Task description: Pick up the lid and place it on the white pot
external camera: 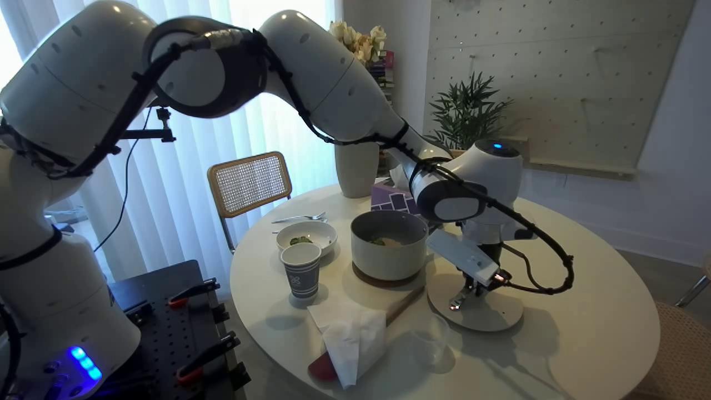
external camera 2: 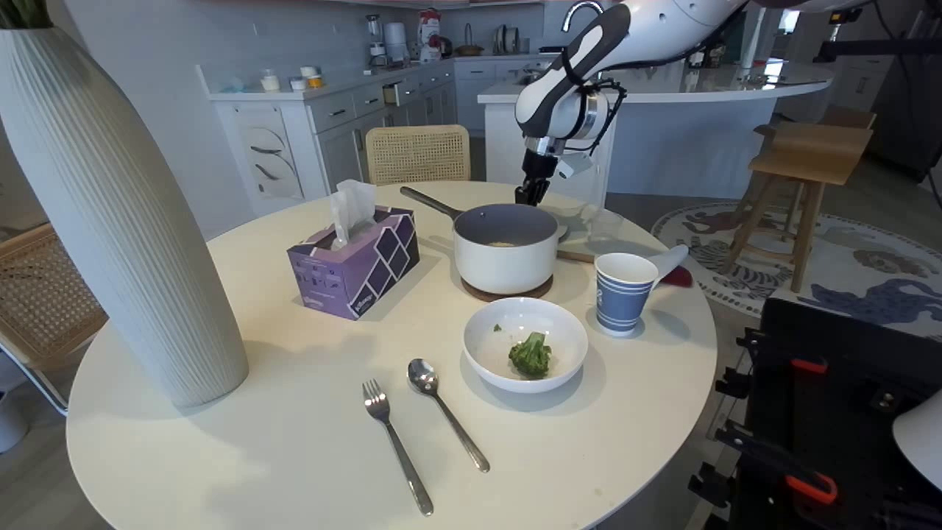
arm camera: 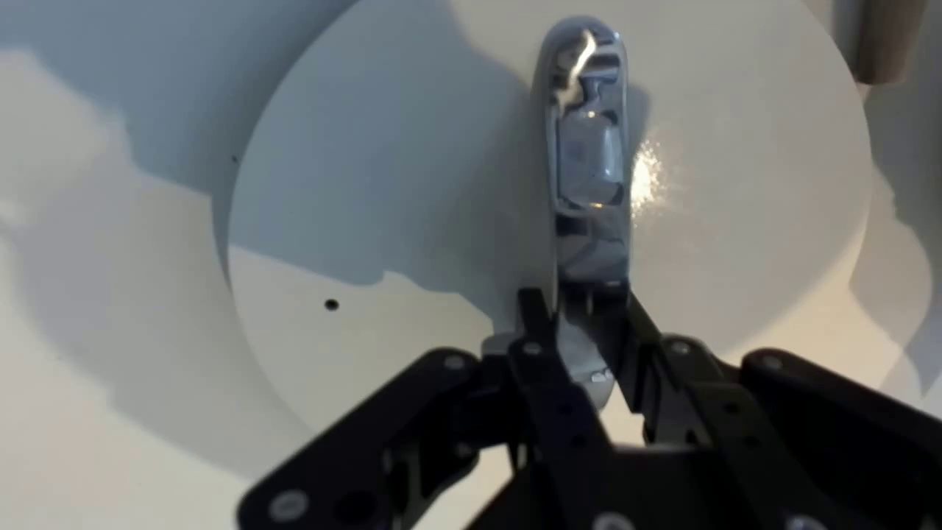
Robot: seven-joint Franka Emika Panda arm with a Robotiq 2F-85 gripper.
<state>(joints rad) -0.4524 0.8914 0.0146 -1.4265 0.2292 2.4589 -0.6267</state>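
The lid (external camera: 494, 314) is a flat round pale disc with a shiny metal strap handle. It lies on or very close to the table beside the white pot (external camera: 389, 256); I cannot tell whether it touches the table. The lid also shows in the wrist view (arm camera: 397, 191), with its handle running up from between my fingers. My gripper (arm camera: 585, 305) has its black fingers against both sides of the handle. The gripper (external camera 2: 528, 195) is behind the white pot (external camera 2: 504, 261) in an exterior view, where the lid is mostly hidden. The pot is uncovered and holds some food.
The pot stands on a brown mat (external camera: 361, 274), its long handle (external camera 2: 427, 200) pointing away. Near the lid are a clear cup (external camera: 429, 345) and a red-ended wooden utensil (external camera: 322, 368) under a napkin (external camera: 355, 339). A paper cup (external camera: 303, 275), bowl (external camera 2: 482, 368) and tissue box (external camera 2: 331, 280) surround the pot.
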